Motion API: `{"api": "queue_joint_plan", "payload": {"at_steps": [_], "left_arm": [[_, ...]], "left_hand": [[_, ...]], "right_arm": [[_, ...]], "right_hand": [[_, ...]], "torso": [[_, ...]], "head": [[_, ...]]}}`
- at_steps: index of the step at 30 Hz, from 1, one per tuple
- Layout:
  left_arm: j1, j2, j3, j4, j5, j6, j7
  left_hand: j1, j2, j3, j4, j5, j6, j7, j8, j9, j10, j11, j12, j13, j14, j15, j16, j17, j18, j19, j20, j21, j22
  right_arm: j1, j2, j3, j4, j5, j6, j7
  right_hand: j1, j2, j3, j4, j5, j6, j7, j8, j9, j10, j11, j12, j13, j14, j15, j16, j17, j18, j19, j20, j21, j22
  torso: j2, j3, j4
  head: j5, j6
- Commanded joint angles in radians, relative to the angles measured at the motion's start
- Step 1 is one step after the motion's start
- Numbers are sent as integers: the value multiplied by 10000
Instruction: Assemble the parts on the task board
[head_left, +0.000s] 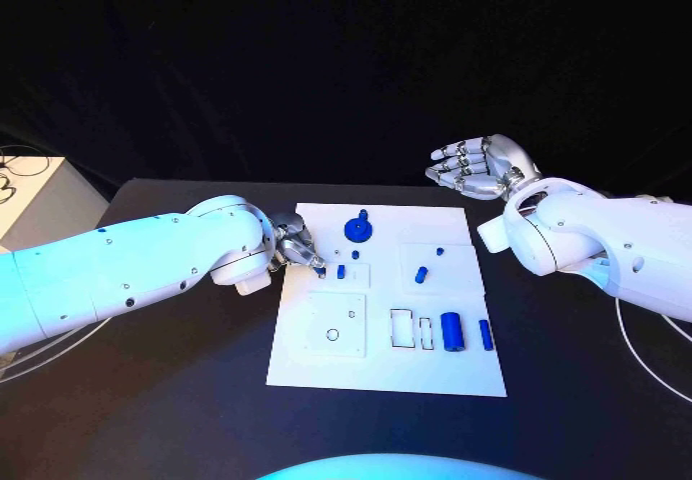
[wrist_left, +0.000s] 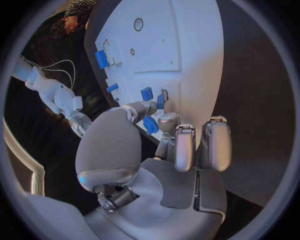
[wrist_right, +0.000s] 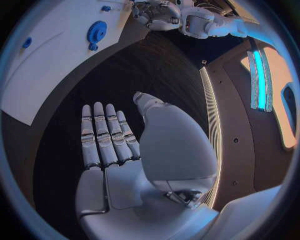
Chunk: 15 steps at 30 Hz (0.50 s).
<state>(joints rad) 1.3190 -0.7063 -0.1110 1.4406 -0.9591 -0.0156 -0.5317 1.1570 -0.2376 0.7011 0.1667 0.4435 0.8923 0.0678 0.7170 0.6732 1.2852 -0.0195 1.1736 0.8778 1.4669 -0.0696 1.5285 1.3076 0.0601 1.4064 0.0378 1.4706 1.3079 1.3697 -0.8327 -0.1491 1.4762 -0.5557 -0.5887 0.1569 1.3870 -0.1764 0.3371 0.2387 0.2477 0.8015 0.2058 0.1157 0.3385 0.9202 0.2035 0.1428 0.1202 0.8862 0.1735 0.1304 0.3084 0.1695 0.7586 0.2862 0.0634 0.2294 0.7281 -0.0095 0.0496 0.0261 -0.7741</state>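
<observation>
- Your left hand (head_left: 296, 248) sits at the left edge of the white board (head_left: 325, 370), fingers curled in and pinching a small blue piece (wrist_left: 150, 124) between thumb and fingertip, just over the board's edge.
- In the left wrist view two more small blue pieces (wrist_left: 147, 93) lie on the board close ahead of that pinch; whether the held piece already touches a slot, you cannot tell.
- Your right hand (head_left: 476, 165) hovers off the far-right corner of the board, above the dark surface (head_left: 173, 400), fingers straight and lightly apart, holding nothing.
- The blue gear (head_left: 359, 231) stands near the far edge of the board and looks seated, by judgement only.
- The blue cylinder (head_left: 451, 332) and the slim blue bar (head_left: 486, 335) lie loose beside the rectangular cut-outs (head_left: 402, 329), which look unfilled.
- A short blue peg (head_left: 421, 273) lies mid-board, apparently not yet placed.
- The square recess with the round hole (head_left: 335, 335) looks open.
- Judgement: early stage, with one piece in hand and most still to fit.
</observation>
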Motion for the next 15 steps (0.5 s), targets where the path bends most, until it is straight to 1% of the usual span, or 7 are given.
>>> {"api": "queue_joint_plan", "payload": {"at_steps": [1, 2, 3, 6, 10, 15], "left_arm": [[-4, 48, -13, -25, -289, 108, -124], [-4, 51, -14, -27, -296, 112, -125], [-4, 61, -18, -32, -312, 128, -130], [-4, 84, -23, -27, -339, 217, -147], [-4, 110, -27, -7, -351, 343, -177], [-3, 188, -31, -55, -356, 411, -187]], "left_hand": [[33, 105, 1587, -1669, 56, 157, -115, 32, 450, 94, -9, 36, 13, 849, -64, 39, 1977, -66, 41, 8, 26, 451], [33, 105, 1587, -1669, 56, 157, -115, 32, 450, 94, -9, 36, 13, 849, -64, 39, 1977, -66, 41, 8, 26, 451], [33, 105, 1587, -1669, 56, 157, -115, 32, 450, 94, -9, 36, 13, 849, -64, 39, 1977, -66, 41, 8, 26, 451], [33, 105, 1587, -1669, 56, 157, -115, 32, 450, 94, -9, 36, 13, 849, -64, 39, 1977, -66, 41, 8, 26, 451], [33, 105, 1587, -1669, 56, 157, -115, 32, 450, 94, -9, 36, 13, 849, -64, 39, 1977, -66, 41, 8, 26, 451], [23, 97, 1594, -1678, 71, 171, -122, 32, 451, 107, -15, 42, 25, 850, -71, 40, 1977, -65, 40, 3, 25, 449]], "right_arm": [[-7, -1, 2, 29, 82, 70, 385], [-7, -2, 2, 30, 83, 71, 386], [-7, -3, 2, 31, 83, 74, 388], [-7, -7, 1, 34, 83, 86, 387], [-7, -11, 1, 36, 83, 110, 376], [-7, -14, 1, 37, 83, 144, 361]], "right_hand": [[-110, 6, -20, -80, 58, -54, 521, -56, -18, -10, 41, -51, -42, 45, 32, -46, -38, 106, 19, 15, -15, -47], [-110, 6, -20, -80, 58, -54, 521, -56, -18, -10, 41, -51, -42, 45, 32, -46, -38, 106, 19, 15, -15, -47], [-110, 6, -20, -80, 58, -54, 521, -56, -18, -10, 41, -51, -42, 45, 32, -46, -38, 106, 19, 15, -15, -47], [-121, 6, -31, -85, 62, -58, 531, -66, -28, -12, 48, -64, -72, 47, 42, -68, -64, 102, 22, 19, -13, -81], [-121, 6, -31, -85, 62, -58, 531, -66, -28, -12, 48, -64, -72, 47, 42, -68, -64, 102, 22, 19, -13, -81], [-136, 5, -43, -87, 61, -55, 539, -71, -35, -12, 55, -75, -100, 53, 48, -88, -88, 99, 34, 21, -11, -111]], "torso": [[9, -15, -14], [9, -15, -14], [4, -4, -9], [7, 4, -12], [10, -1, -16], [1, -10, -1]], "head": [[17, -35], [17, -35], [19, -40], [8, -56], [6, -87], [-4, -111]]}}
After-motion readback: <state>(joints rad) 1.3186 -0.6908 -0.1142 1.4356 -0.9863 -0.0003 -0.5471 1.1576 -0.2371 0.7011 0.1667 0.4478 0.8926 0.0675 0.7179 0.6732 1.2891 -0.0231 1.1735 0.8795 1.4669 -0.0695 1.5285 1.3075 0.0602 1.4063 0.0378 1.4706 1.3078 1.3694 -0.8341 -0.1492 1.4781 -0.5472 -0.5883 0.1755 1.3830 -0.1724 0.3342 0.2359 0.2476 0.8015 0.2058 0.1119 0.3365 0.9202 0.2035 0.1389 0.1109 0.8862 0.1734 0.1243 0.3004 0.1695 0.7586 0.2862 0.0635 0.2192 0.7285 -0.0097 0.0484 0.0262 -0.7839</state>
